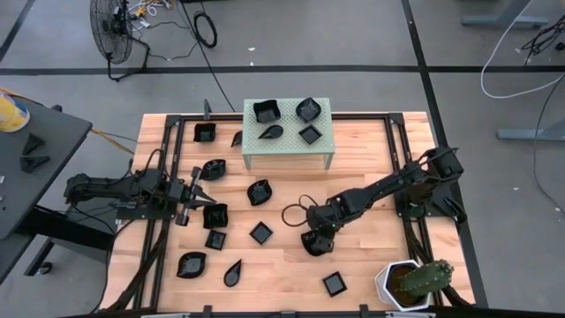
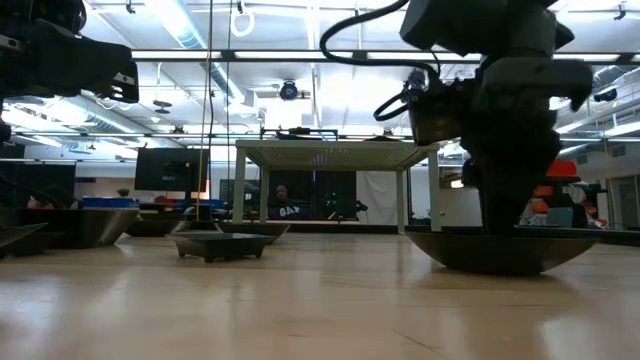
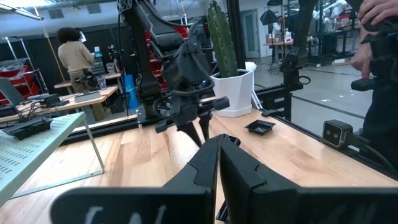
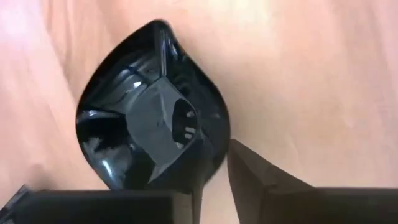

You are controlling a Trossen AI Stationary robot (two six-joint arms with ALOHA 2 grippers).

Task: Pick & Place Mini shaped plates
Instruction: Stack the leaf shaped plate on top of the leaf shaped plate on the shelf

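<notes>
A glossy black teardrop-shaped mini plate [image 4: 118,143] lies flat on the wooden table right of centre [image 1: 311,248], and its base rests on the boards [image 2: 500,255]. My right gripper [image 4: 208,127] comes down on it [image 1: 315,238], closing on its rim. My left gripper [image 1: 196,185] waits shut and level at the table's left, touching nothing. Several more mini shaped plates lie about the table, such as a square one [image 1: 261,232] and a teardrop one [image 1: 233,272]. Several others sit on top of the pale green stand [image 1: 287,132]. My right gripper is about to hold the plate by its raised rim at one rounded side [image 4: 219,134]. One finger [image 4: 165,118] stands inside the dish and the other finger [image 4: 252,177] outside the wall. The fingers come steeply from above, and the plate lies flat on the table.
The pale green perforated stand stands at the far middle of the table. A white pot with a cactus [image 1: 408,283] sits at the near right corner, close to a small square plate [image 1: 334,283]. A dark cable loop [image 1: 294,212] lies beside the right arm.
</notes>
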